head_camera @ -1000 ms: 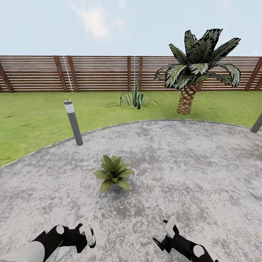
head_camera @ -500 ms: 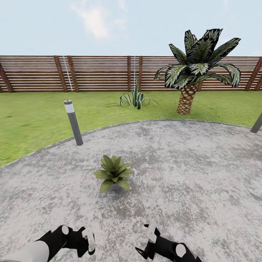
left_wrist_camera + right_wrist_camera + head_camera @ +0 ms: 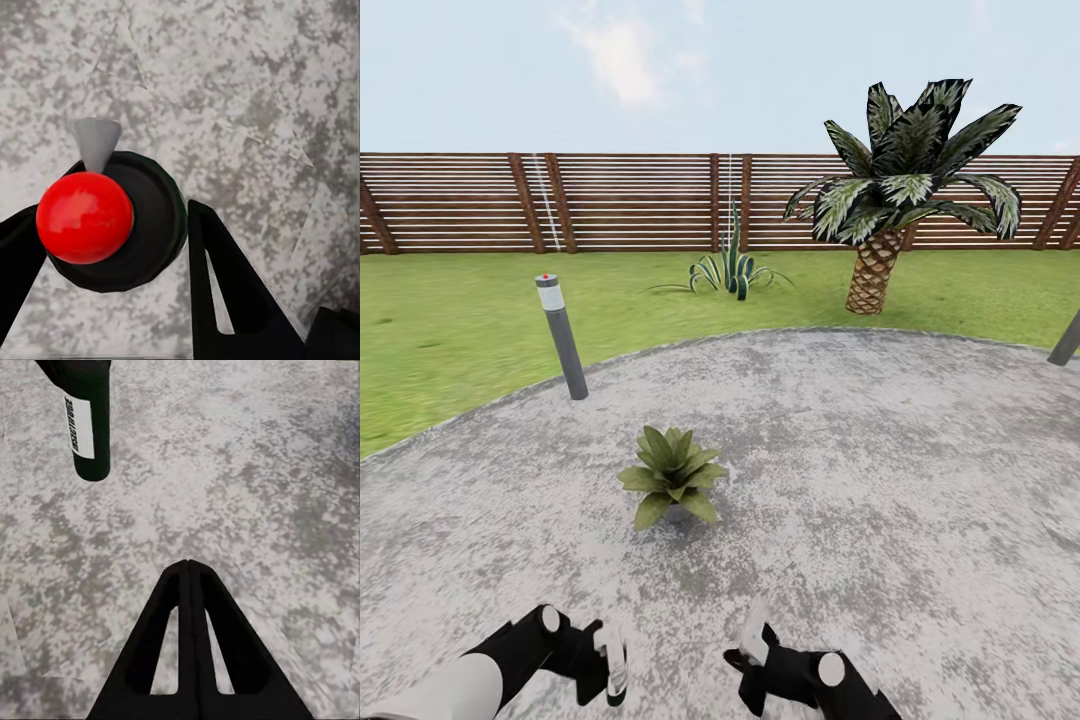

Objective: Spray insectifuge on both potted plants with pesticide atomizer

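One potted plant [image 3: 672, 485], a low rosette of broad green leaves, stands on the round grey patio [image 3: 880, 470] ahead of me. My left gripper [image 3: 598, 665] is low at the left, shut on the pesticide atomizer [image 3: 612, 668]. In the left wrist view the atomizer [image 3: 112, 221] is a dark round bottle with a red cap and grey nozzle, squeezed between the black fingers [image 3: 225, 292]. My right gripper [image 3: 748, 668] sits just right of it, shut and empty, its fingertips pressed together [image 3: 187, 566]. The right wrist view shows the atomizer [image 3: 86, 427] with its white label.
A grey bollard light [image 3: 563, 340] stands at the patio's left edge, another post [image 3: 1065, 340] at the far right. On the lawn [image 3: 450, 320] grow a spiky agave [image 3: 730, 272] and a palm [image 3: 880, 200], with the brown slatted fence [image 3: 620, 200] behind.
My right arm has swung left and down, closing in on the left gripper. The left gripper with the atomizer has shifted slightly right. The plant has stayed put.
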You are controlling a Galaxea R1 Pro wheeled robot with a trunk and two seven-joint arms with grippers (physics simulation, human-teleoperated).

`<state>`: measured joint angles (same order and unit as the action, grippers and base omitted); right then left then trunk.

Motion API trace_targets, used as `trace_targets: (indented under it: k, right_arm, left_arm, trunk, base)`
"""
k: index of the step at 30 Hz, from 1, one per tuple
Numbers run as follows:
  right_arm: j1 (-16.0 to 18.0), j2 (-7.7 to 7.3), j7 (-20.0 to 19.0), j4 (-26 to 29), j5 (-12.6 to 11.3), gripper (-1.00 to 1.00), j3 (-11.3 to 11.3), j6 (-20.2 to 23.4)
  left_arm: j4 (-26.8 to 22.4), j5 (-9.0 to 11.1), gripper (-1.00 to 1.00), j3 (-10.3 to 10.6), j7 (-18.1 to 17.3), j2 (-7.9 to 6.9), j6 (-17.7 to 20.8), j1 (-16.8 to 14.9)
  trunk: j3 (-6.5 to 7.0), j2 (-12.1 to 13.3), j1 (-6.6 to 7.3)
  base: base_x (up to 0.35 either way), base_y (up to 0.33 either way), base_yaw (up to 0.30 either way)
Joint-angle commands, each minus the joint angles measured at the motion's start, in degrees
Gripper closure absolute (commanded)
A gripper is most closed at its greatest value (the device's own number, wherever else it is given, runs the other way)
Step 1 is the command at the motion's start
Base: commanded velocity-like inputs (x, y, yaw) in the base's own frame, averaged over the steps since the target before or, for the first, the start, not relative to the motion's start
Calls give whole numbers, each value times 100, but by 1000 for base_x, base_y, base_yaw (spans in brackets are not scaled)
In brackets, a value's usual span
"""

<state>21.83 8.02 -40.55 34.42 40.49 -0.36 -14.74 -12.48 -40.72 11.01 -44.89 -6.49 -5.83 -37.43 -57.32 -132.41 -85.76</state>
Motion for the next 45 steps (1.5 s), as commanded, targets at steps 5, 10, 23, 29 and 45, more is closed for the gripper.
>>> trace_targets:
  k: [5, 10, 23, 29, 45]
  right_arm:
    - [6, 198, -284, 376, 48, 100, -8, 857]
    - [6, 198, -283, 564, 47, 100, -8, 1154]
    - [6, 198, -311, 589, 38, 100, 9, 1228]
    - [6, 198, -310, 584, 23, 100, 536, 1228]
    - [6, 198, -304, 600, 11, 100, 704, 1228]
  left_arm:
    - [-25, -58, 100, 274, 6, 67, -15, -2]
    - [-33, -58, 100, 278, 13, 94, -14, -2]
    - [-112, -59, 100, 441, 30, 347, 221, -2]
    - [-114, -58, 100, 656, 33, 442, 274, 24]
    - [-114, -439, 100, 753, 7, 664, 274, 25]
  trunk:
    - [-5, -2, 1]
    - [-5, -2, 1]
    - [-5, -2, 1]
    - [-5, -2, 1]
    - [-5, -2, 1]
  base:
    - [0, 0, 0]
    - [0, 0, 0]
    - [0, 0, 0]
    - [0, 0, 0]
    - [0, 0, 0]
